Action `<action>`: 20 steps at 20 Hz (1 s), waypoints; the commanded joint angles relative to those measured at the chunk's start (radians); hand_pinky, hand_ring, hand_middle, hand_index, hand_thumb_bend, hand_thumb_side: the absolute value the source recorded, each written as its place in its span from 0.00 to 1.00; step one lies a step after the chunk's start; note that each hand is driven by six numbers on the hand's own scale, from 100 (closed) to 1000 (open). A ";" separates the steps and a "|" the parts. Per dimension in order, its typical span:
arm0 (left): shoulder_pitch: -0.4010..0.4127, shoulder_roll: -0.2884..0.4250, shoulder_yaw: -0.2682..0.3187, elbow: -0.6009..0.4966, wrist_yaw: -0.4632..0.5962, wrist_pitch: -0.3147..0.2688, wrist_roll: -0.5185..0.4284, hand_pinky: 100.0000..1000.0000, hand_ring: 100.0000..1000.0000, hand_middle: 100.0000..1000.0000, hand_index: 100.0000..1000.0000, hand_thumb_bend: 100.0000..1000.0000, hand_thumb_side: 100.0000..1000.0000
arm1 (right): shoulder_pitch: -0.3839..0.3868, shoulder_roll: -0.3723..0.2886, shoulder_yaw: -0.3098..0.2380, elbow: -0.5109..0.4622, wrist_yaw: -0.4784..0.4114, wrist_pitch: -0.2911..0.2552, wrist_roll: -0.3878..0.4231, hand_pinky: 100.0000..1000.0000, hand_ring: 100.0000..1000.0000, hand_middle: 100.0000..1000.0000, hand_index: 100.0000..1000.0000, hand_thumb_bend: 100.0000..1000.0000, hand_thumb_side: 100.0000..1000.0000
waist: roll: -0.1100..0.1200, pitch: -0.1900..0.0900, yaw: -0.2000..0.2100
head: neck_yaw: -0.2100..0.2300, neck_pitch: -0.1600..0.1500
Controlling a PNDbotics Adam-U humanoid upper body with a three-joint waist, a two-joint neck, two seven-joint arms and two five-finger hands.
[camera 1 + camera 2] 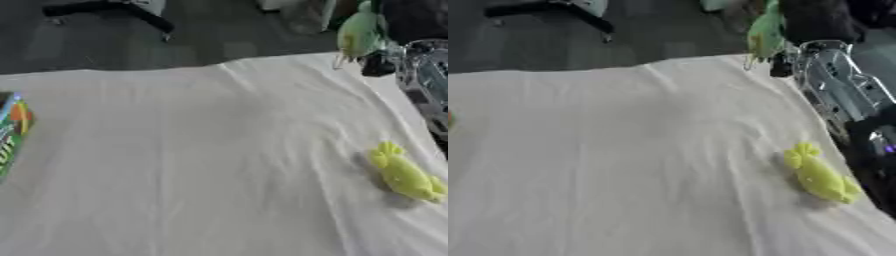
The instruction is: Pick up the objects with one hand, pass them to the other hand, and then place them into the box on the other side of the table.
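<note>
My right arm comes in along the table's right edge and is raised past the far corner. My right hand (pixel 808 24) shows as a dark, blurred shape there, shut on a pale green toy (pixel 357 32) that hangs from it in the air. A yellow-green toy (pixel 405 173) lies on the white cloth near the right edge, below the arm. The colourful box (pixel 10 131) shows only as a sliver at the left edge. My left hand is out of sight.
A white, wrinkled cloth (pixel 201 165) covers the table. Beyond the far edge lies dark floor with a chair base (pixel 114 11). The silver forearm (pixel 842 87) runs over the table's right side.
</note>
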 commanded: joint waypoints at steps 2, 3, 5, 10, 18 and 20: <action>-0.004 0.039 0.028 -0.018 -0.001 -0.002 0.004 0.72 0.76 0.72 0.70 0.00 0.60 | -0.017 -0.008 0.002 -0.021 0.013 0.285 0.284 0.70 0.48 0.25 0.42 0.00 0.00 | -0.001 -0.028 -0.001 | 0.006 -0.026; -0.004 0.040 0.027 -0.018 -0.001 -0.002 0.004 0.72 0.76 0.72 0.70 0.00 0.60 | -0.017 -0.003 0.004 -0.021 0.014 0.285 0.284 0.70 0.48 0.25 0.42 0.00 0.00 | -0.002 -0.028 -0.001 | 0.006 -0.025; -0.003 0.041 0.028 -0.018 -0.002 -0.002 0.004 0.72 0.76 0.72 0.70 0.00 0.60 | -0.018 0.006 0.007 -0.021 0.014 0.285 0.284 0.69 0.47 0.25 0.42 0.00 0.00 | -0.003 -0.030 0.000 | 0.005 -0.021; -0.003 0.046 0.032 -0.020 -0.002 -0.004 0.007 0.72 0.76 0.72 0.70 0.00 0.59 | -0.023 0.021 0.017 -0.021 0.011 0.285 0.279 0.68 0.46 0.25 0.42 0.00 0.00 | -0.005 -0.033 0.000 | 0.008 -0.007; -0.008 0.052 0.038 -0.025 -0.005 -0.007 0.012 0.72 0.76 0.72 0.70 0.00 0.58 | -0.030 0.049 0.014 -0.021 -0.112 0.285 0.153 0.67 0.44 0.24 0.43 0.00 0.00 | -0.009 -0.038 0.009 | 0.022 0.020; -0.007 0.054 0.041 -0.026 -0.005 -0.008 0.014 0.72 0.76 0.72 0.70 0.00 0.58 | -0.024 0.055 0.013 -0.021 -0.173 0.285 0.096 0.67 0.44 0.24 0.43 0.00 0.00 | -0.010 -0.039 0.010 | 0.031 0.019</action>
